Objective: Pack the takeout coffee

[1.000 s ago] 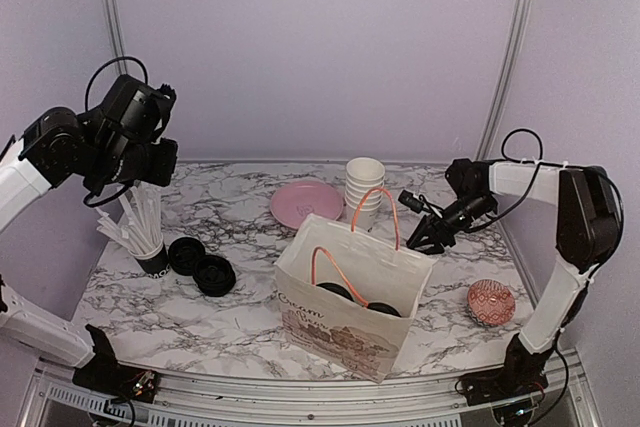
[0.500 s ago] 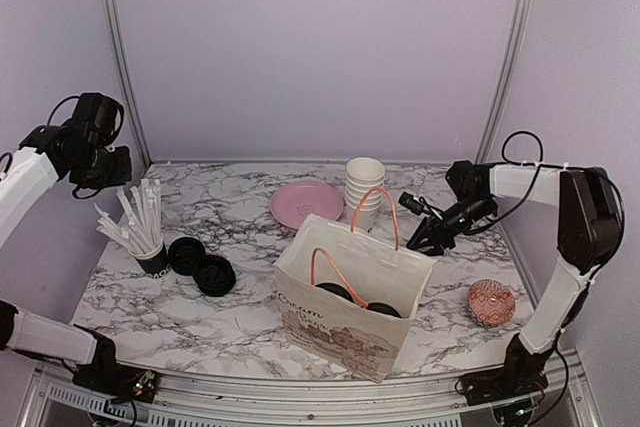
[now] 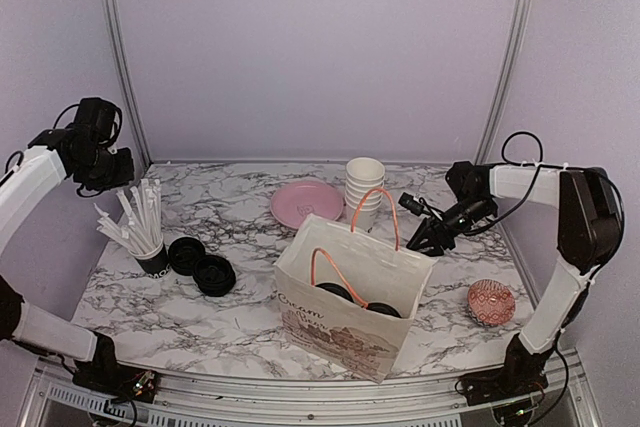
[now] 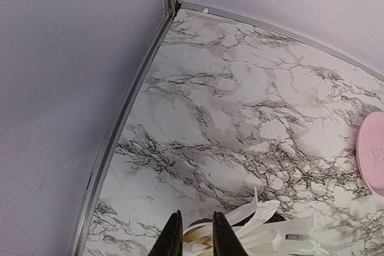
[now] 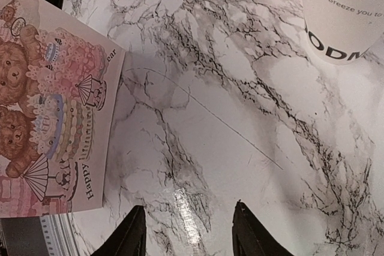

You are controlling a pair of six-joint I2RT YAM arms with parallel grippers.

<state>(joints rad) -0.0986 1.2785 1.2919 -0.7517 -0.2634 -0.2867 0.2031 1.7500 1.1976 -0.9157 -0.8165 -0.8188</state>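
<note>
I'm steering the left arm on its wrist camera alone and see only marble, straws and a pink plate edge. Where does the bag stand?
Observer: The bag stands open at the table's near middle, well right of your straws.
Operator: Anything inside it?
Observer: Two black lids show inside, likely on packed cups.
Operator: Any cups outside it?
Observer: A stack of lidless cups stands just behind the bag.
</note>
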